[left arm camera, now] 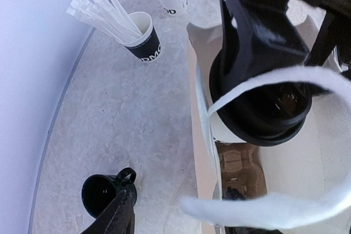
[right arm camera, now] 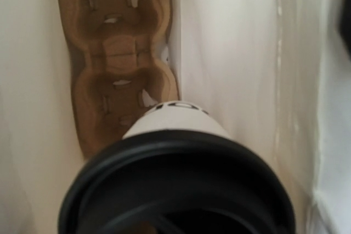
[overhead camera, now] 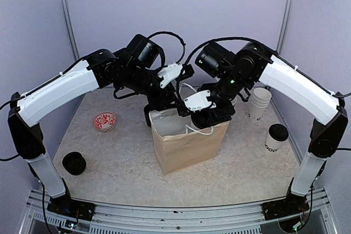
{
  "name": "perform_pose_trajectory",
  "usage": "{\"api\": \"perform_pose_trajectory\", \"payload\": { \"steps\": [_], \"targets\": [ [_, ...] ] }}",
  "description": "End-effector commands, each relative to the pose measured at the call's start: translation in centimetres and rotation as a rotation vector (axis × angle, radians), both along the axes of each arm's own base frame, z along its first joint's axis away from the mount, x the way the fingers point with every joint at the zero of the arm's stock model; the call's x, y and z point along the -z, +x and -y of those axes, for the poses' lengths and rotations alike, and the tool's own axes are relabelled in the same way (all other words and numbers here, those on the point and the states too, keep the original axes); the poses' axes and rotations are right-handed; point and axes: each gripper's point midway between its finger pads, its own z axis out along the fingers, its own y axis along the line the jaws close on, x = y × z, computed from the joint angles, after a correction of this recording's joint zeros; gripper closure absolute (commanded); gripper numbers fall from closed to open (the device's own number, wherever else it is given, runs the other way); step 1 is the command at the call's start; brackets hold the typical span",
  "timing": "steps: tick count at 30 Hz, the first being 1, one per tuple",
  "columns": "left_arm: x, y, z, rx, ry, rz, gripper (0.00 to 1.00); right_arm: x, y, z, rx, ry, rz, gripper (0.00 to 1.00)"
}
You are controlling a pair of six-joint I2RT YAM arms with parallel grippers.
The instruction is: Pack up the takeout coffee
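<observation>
Coffee cup (right arm camera: 175,157) — lidded, inside bag (overhead camera: 186,149), above tray (right arm camera: 118,53)

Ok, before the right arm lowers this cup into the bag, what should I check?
1. Grip: right gripper holds the takeout coffee cup: ok.
2. Seal: black lid sits on the cup: ok.
3. Bag: paper bag upright, mouth open: ok.
4. Target: cardboard cup carrier lies on the bag floor below the cup; pocket alignment: cannot tell.
5. Path: white bag handle crosses in front of the cup in the left wrist view; clearance: cannot tell.
6. Support: left gripper holding the bag: no.
</observation>
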Motion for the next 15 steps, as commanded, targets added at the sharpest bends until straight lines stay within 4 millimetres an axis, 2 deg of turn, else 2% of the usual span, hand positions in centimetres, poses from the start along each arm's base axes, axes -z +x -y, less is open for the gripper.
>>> {"api": "perform_pose_trajectory", "payload": {
  "steps": [1, 6, 8, 11, 15],
  "targets": [
    [-5.4, -1.1, 0.2, -0.037, -0.115, 0.078, 0.41, -1.3, -1.3, 0.6, -0.015, 0.040, -0.010, 0.49],
    [-9.0, -2.1, -0.8, -0.073, -0.228, 0.147, 0.21, -0.3, -3.0, 1.0, -0.015, 0.068, -0.080, 0.50],
    [-10.0, -1.8, -1.2, -0.097, -0.291, 0.180, 0.14, 0.5, -4.0, 1.3, -0.019, 0.077, -0.118, 0.50],
    [-10.2, 0.5, -3.5, -0.220, -0.348, 0.223, 0.05, 1.8, -5.2, 2.4, -0.019, 0.065, -0.147, 0.51],
    [-8.1, 4.1, -5.5, -0.346, -0.384, 0.154, 0.05, 1.6, -5.8, 3.2, -0.022, 0.092, -0.126, 0.51]
  ]
}}
